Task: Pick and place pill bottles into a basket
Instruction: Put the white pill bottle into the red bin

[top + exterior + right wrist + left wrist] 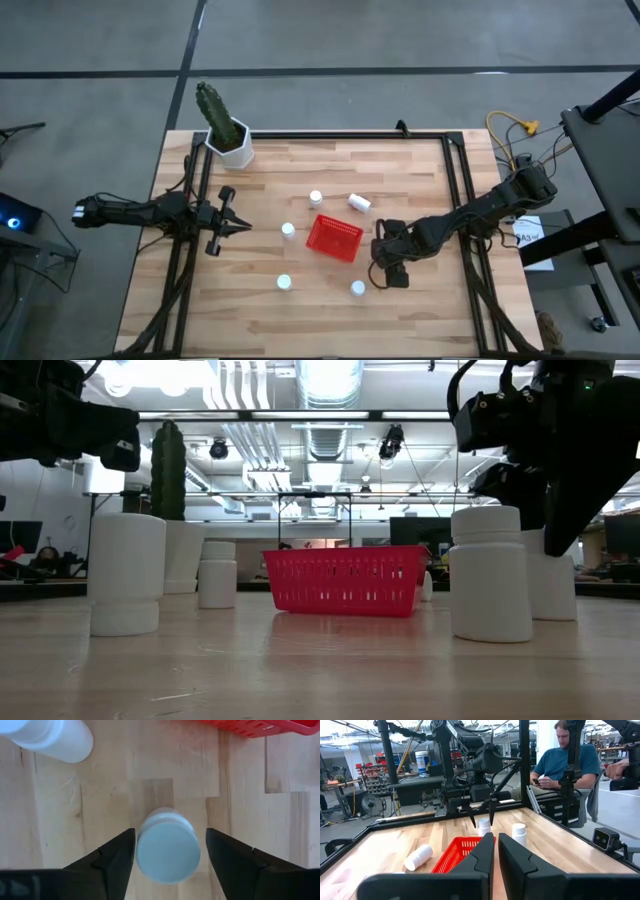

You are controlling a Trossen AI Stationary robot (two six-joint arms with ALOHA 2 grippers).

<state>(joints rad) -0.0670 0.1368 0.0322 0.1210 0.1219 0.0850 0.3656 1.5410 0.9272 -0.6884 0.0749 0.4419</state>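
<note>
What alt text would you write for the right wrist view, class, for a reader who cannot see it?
Seen from directly above, an upright white pill bottle stands on the wooden table between the right gripper's open dark fingers. A second bottle and the red basket's edge show beyond.

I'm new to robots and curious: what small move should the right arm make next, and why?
Probably close the right tool on the pill bottle. Its open fingers already sit on either side of the upright bottle's cap, not yet touching it, and the basket looks empty.
</note>
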